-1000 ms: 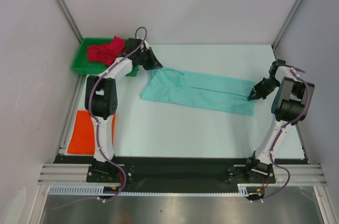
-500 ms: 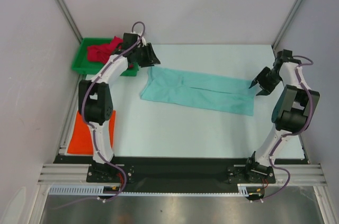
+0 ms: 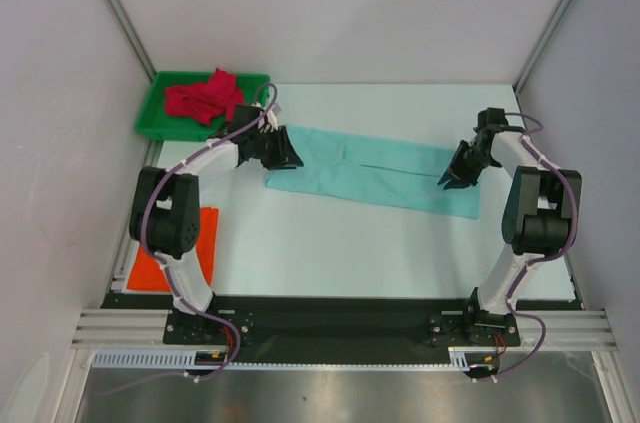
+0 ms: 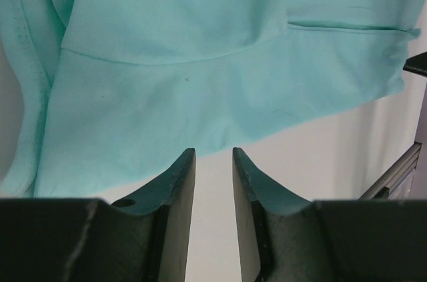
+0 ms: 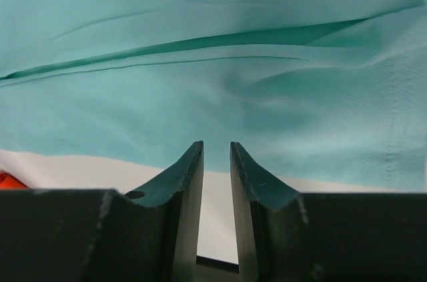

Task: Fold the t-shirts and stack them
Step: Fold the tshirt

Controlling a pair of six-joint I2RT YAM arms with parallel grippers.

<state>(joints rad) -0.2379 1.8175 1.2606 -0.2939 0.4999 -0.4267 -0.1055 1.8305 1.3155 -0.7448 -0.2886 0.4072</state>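
The mint green t-shirt (image 3: 375,171) lies spread flat across the middle of the table. My left gripper (image 3: 290,155) hovers over its left end, jaws a little apart and empty; in the left wrist view the gripper (image 4: 213,152) is just off the near hem of the green cloth (image 4: 200,62). My right gripper (image 3: 447,175) is over the right end, jaws a little apart and empty (image 5: 217,143), at the edge of the cloth (image 5: 200,95). The crimson red t-shirt (image 3: 205,98) is bunched in the tray. The orange t-shirt (image 3: 150,268) lies flat at the front left, partly hidden by my left arm.
The rigid green tray (image 3: 148,115) stands at the back left corner. Grey walls close in the table on both sides and at the back. A black rail runs along the near edge by the arm bases.
My left gripper has come away from the tray and moved nearer, over the shirt's left end. My right gripper has swung inward from the right edge onto the shirt. The shirt has not shifted.
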